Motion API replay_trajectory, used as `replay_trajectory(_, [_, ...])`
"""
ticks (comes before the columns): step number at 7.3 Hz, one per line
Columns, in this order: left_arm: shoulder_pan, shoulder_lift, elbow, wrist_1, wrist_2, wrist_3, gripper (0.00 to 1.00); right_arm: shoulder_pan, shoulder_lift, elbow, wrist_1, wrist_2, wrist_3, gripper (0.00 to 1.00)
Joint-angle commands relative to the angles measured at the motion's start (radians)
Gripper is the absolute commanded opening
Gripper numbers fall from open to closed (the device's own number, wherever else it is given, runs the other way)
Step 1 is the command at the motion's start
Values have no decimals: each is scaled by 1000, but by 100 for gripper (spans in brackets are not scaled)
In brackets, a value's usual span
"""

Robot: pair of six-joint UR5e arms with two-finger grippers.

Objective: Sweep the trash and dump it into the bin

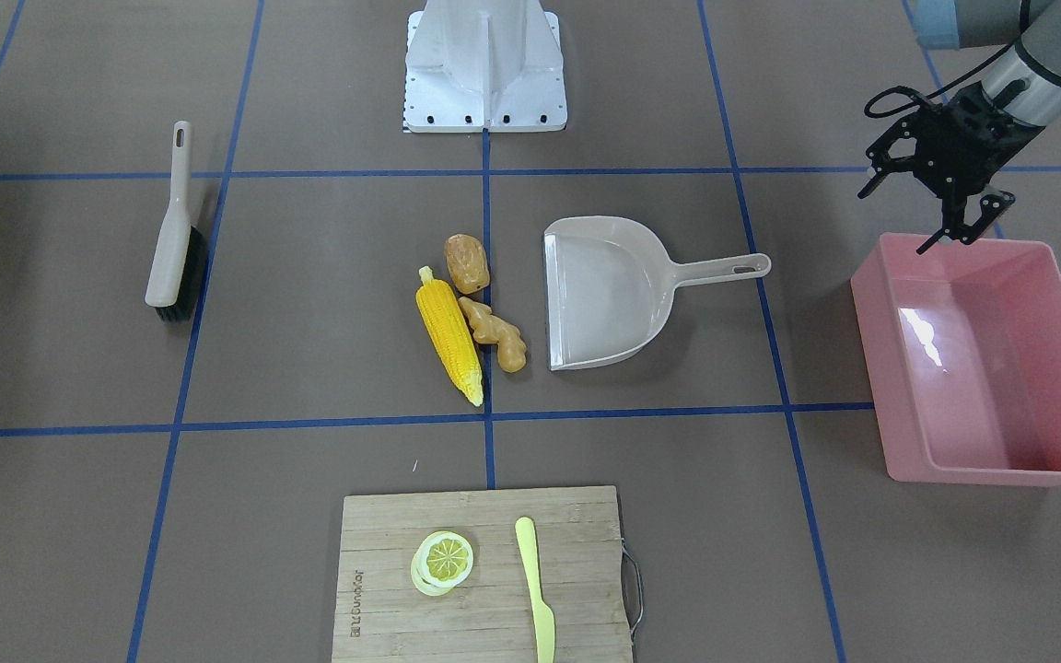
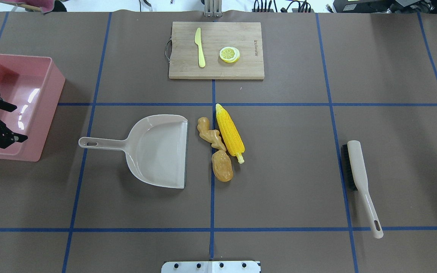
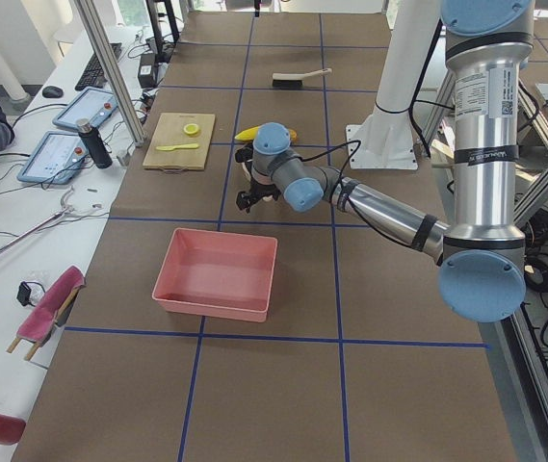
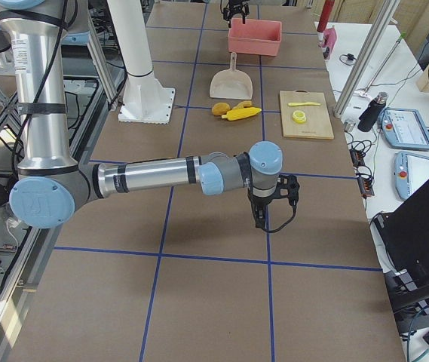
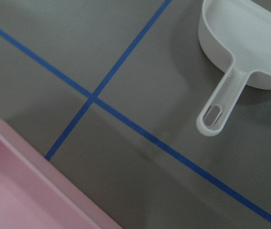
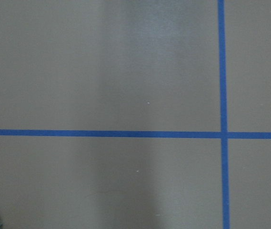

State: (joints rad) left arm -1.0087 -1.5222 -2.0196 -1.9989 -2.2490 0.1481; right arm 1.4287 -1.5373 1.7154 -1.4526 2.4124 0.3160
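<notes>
Trash: the corn cob (image 1: 448,339), potato (image 1: 467,262) and ginger root (image 1: 494,333) lay clustered at mid-tabletop (image 1: 309,239), just beside the dustpan's (image 1: 604,295) open lip. The bin (image 1: 890,387) stood well apart on my left. My left end effector (image 1: 899,219) hung over its edge, spread wide and empty. My right end effector (image 4: 263,222) was spread too.

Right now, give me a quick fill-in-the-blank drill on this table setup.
1. The left tool hangs near the bin, jaws ___.
2. The dustpan's handle points toward the ___.
3. Of corn, ginger and potato, the ___ lies nearest the robot's base.
4. The brush lies on the robot's ___ side.
Missing words: open; bin; potato; right.
</notes>
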Motion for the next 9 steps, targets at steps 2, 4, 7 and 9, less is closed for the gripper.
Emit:
replay_trajectory(2, [90,-148,90,43,5,65,99,-223,-12,146,12,-11,347,100])
replay_trajectory(4, [91,-171,148,87,18,317,100,-393,-58,235,27,-105,430,100])
replay_trajectory(7, [156,-182,110,83,82,370,100,-613,-210,335,214,-156,760,100])
replay_trajectory(9, [153,-161,99,100,118,372,100,-791,-222,355,241,-292,851,100])
